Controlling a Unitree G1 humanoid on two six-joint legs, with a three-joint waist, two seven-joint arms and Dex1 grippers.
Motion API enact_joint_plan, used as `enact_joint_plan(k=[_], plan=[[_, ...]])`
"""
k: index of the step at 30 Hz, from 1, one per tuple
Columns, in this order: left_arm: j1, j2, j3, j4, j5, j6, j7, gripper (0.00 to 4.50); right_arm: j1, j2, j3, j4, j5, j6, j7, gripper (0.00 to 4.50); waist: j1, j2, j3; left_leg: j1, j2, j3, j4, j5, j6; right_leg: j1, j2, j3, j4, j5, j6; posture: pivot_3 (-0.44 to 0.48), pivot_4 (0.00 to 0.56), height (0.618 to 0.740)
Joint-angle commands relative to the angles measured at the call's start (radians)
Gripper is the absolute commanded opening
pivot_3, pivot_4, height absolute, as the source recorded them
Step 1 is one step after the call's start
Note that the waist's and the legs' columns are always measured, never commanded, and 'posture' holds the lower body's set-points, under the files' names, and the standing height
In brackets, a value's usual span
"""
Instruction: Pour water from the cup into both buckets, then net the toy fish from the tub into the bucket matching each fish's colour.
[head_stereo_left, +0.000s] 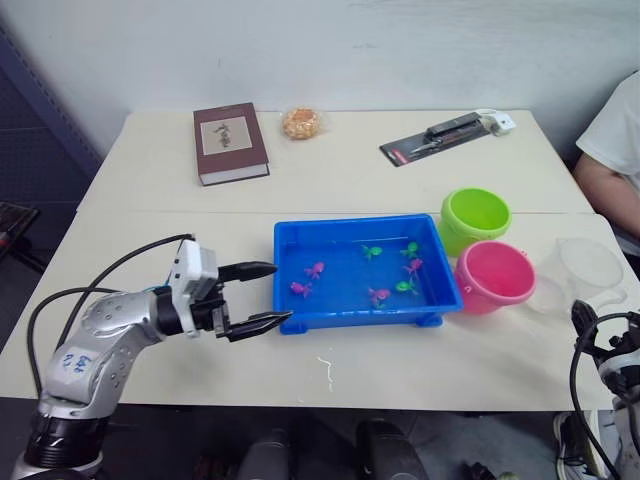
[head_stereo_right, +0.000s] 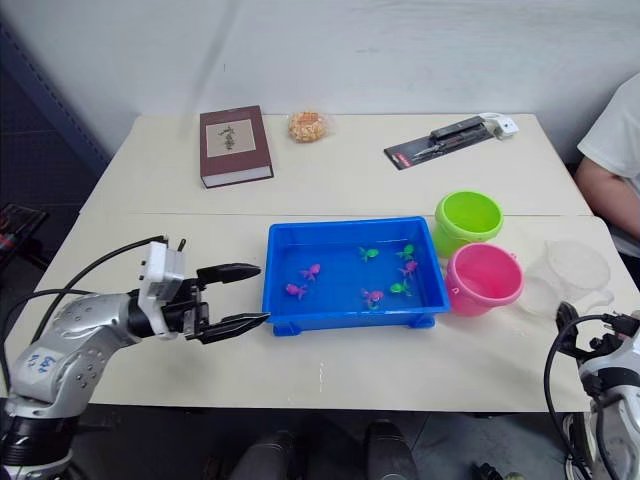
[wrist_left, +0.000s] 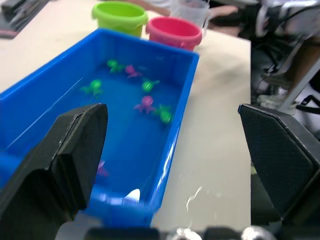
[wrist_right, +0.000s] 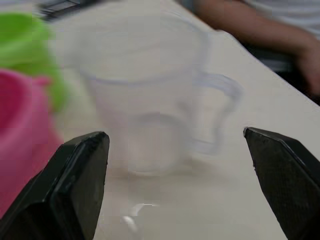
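Note:
The blue tub (head_stereo_left: 360, 318) sits mid-table with water and several small pink and green toy fish (head_stereo_left: 378, 294) in it. Right of it stand the lime green bucket (head_stereo_left: 474, 218) and, nearer me, the pink bucket (head_stereo_left: 493, 275). The clear cup (head_stereo_left: 585, 270) is upright to the right of the pink bucket, its handle on the side away from the buckets. My left gripper (head_stereo_left: 282, 292) is open just off the tub's left front corner, holding nothing. My right gripper (wrist_right: 173, 135) is open, facing the cup (wrist_right: 150, 100) from the near side without touching it.
At the back of the table lie a dark red book (head_stereo_left: 230, 143), a wrapped round snack (head_stereo_left: 302, 123) and a black card of tools (head_stereo_left: 440, 137). A person in a white shirt (head_stereo_left: 612, 150) sits at the table's right edge, forearm close behind the cup.

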Motion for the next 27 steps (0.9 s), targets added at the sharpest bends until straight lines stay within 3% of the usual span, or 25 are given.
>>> enact_joint_plan(k=[1,5,8,11,14,20,23,27], plan=[[0.071,0.026,0.081,-0.039,0.0,-0.031,-0.003,4.5,0.114,-0.099,0.001,-0.114,0.058,-0.055,0.278,4.49,0.001,0.0,0.0,0.0,0.0,0.0,0.0,-0.002,0.003,0.001,0.0,0.0,-0.004,0.0,0.0,0.0,0.15,0.738],[0.179,0.018,0.199,0.001,0.073,-0.164,0.019,4.5,0.206,-0.17,0.051,-0.14,0.005,-0.272,0.582,4.49,0.003,-0.003,0.0,0.001,0.0,-0.001,-0.005,-0.002,0.004,0.001,-0.001,0.0,-0.008,0.0,0.0,0.0,0.15,0.738],[0.218,0.007,0.256,0.048,0.124,-0.256,0.039,4.5,0.219,-0.2,0.084,-0.12,-0.006,-0.36,0.712,4.49,0.003,-0.004,0.0,0.001,0.0,0.0,-0.005,-0.002,0.004,0.001,-0.001,-0.001,-0.008,0.0,0.0,0.0,0.15,0.738],[0.358,-0.025,0.415,0.137,0.202,-0.347,0.114,4.5,0.123,-0.204,0.165,-0.092,-0.005,-0.502,0.842,4.49,-0.01,-0.007,0.001,0.003,0.0,0.001,-0.007,-0.002,0.004,0.001,-0.002,-0.001,-0.008,0.0,0.0,0.0,0.15,0.738],[0.435,-0.058,0.486,0.205,0.24,-0.356,0.193,4.5,0.055,-0.182,0.242,-0.062,-0.011,-0.579,0.9,4.49,-0.006,-0.012,0.004,0.015,0.002,0.005,-0.012,-0.003,0.003,0.007,-0.001,0.003,-0.009,-0.001,-0.002,0.0,0.15,0.738],[0.555,-0.143,0.588,0.19,0.209,-0.301,0.31,4.5,-0.015,-0.169,0.319,-0.052,0.009,-0.601,0.919,4.49,0.018,-0.016,0.003,0.015,0.0,-0.001,-0.011,-0.004,0.001,0.011,-0.008,-0.003,-0.012,-0.001,-0.002,0.0,0.15,0.738],[0.618,-0.177,0.596,0.12,0.226,-0.148,0.436,4.5,-0.032,-0.222,0.372,-0.044,0.007,-0.587,0.998,4.49,0.025,-0.016,0.003,0.015,-0.001,-0.004,-0.011,-0.005,0.001,0.015,-0.01,-0.006,-0.015,-0.001,-0.002,0.0,0.15,0.738],[0.527,-0.14,0.569,0.039,0.175,0.043,0.53,4.5,-0.072,-0.235,0.382,-0.031,0.034,-0.563,0.994,4.49,0.031,-0.017,0.003,0.015,-0.001,-0.007,-0.011,-0.005,0.001,0.017,-0.011,-0.009,-0.017,-0.001,-0.003,0.0,0.15,0.738]])
